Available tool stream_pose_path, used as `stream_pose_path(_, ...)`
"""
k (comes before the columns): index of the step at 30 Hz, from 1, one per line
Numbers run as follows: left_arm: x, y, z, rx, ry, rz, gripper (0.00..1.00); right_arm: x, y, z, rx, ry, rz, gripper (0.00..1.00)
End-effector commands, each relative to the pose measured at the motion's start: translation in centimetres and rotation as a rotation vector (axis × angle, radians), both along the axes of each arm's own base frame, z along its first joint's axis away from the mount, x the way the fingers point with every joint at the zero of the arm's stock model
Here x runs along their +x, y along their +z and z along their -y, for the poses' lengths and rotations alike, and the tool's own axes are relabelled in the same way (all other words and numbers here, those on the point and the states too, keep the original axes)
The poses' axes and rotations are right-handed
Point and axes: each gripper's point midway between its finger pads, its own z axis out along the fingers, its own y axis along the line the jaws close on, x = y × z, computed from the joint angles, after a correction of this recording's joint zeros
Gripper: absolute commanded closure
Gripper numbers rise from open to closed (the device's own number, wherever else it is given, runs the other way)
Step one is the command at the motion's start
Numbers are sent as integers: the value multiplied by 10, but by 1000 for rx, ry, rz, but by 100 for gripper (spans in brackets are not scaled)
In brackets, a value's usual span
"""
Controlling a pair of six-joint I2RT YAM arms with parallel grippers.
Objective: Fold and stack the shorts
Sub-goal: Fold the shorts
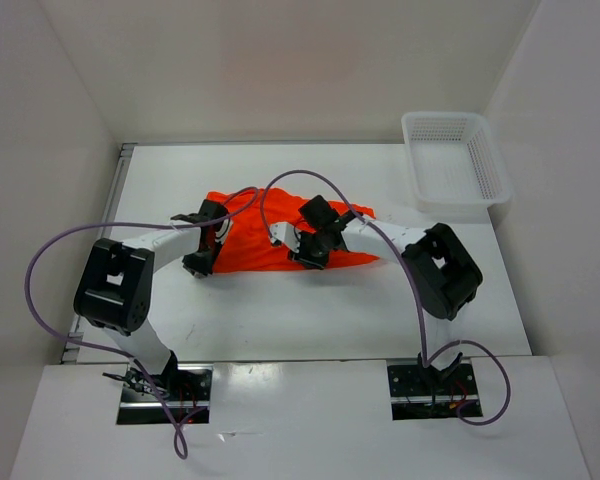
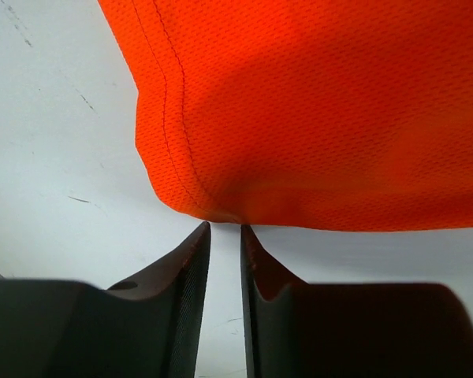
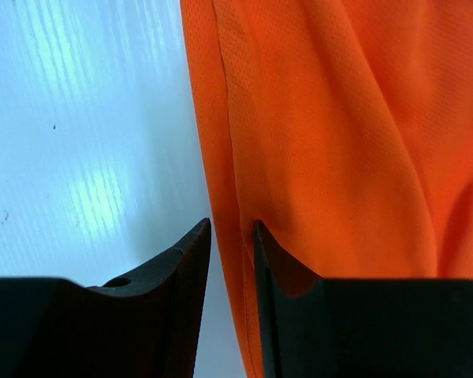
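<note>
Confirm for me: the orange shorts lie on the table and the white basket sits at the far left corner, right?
Not quite: the white basket sits at the far right corner, not the left, as the top view shows. The orange shorts do lie on the table.

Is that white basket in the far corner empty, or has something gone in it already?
Empty. From above, the white basket shows only bare mesh floor; the orange shorts lie outside it on the table.

The robot has white links [image 1: 168, 242], bulky black joint housings [image 1: 115, 285], looping purple cables [image 1: 305, 173] and black tapered claw fingers [image 2: 185, 291].
</note>
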Motion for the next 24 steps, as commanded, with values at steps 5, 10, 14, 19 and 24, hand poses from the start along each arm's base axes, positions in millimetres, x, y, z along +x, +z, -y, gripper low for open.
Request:
stream_pose_path(5, -16, -21, -7, 21, 9, -76, 80, 18, 0, -13, 12, 5, 55, 78)
stream_pose_path(10, -18, -20, -10, 33, 10, -82, 88, 23, 0, -15, 12, 0, 67, 95)
stream_pose_path(14, -17, -20, -14, 43, 22, -80, 96, 20, 8, -9, -7, 26, 84, 100)
stream_pose_path(19, -15, -16, -25, 72, 51, -75, 99, 2, 23, -6, 9, 74, 51, 100)
stream_pose_path(24, -11, -5, -34, 87, 76, -52, 100, -16, 34, -1, 17, 139, 22, 100)
